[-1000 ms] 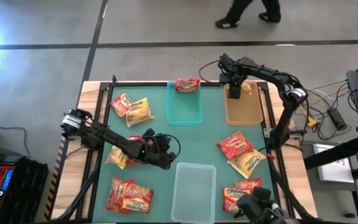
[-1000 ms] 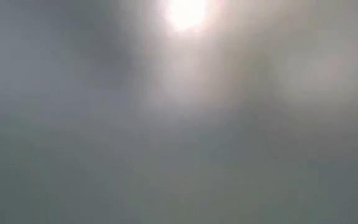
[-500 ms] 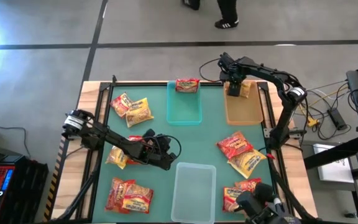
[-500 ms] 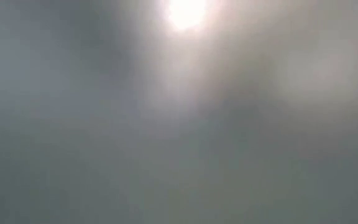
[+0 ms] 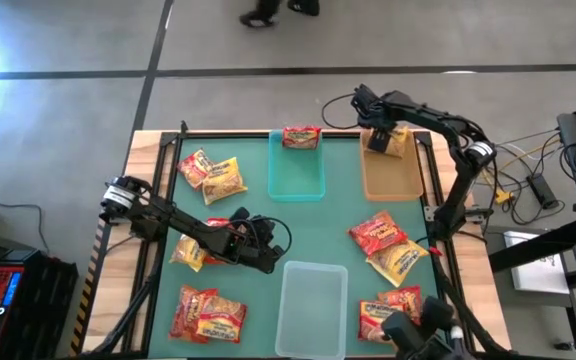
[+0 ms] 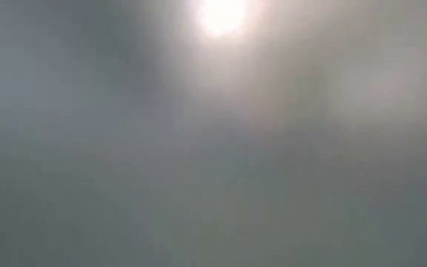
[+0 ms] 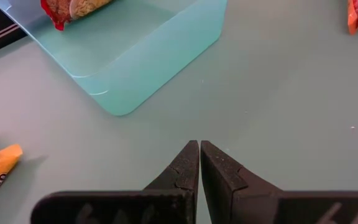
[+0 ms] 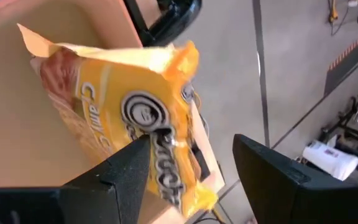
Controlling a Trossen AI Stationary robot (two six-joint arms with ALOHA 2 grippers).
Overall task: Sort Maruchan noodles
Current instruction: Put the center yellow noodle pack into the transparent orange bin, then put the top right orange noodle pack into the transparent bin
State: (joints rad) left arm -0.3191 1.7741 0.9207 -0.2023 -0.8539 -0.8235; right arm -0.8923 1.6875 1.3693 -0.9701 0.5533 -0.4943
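Note:
My right gripper (image 5: 376, 128) hangs open over the far end of the tan bin (image 5: 393, 178), pointing steeply down. A yellow Maruchan packet (image 8: 132, 118) stands on edge between its fingers, close to one finger, in the bin's far corner (image 5: 395, 141). My left gripper (image 7: 199, 146) is shut on nothing, low over the green mat (image 5: 271, 240) just short of the teal bin (image 5: 296, 172). A red packet (image 5: 301, 137) lies at that bin's far end. Other packets lie loose on the mat. The low view shows only a grey blur. My right gripper stands open around the yellow packet. One finger (image 8: 123, 177) covers the packet's lower edge, and I cannot tell whether it touches it. The other finger (image 8: 278, 180) is well clear of the packet.
Loose packets lie at the far left (image 5: 211, 172), left (image 5: 190, 252), near left (image 5: 206, 312), right (image 5: 386, 245) and near right (image 5: 388, 305). A clear bin (image 5: 314, 295) sits at the near middle. A person walks on the floor beyond the far edge.
My right gripper has rolled about its wrist over the tan bin's far end, and more of the yellow packet shows beside it now. The person beyond the table has walked toward the left.

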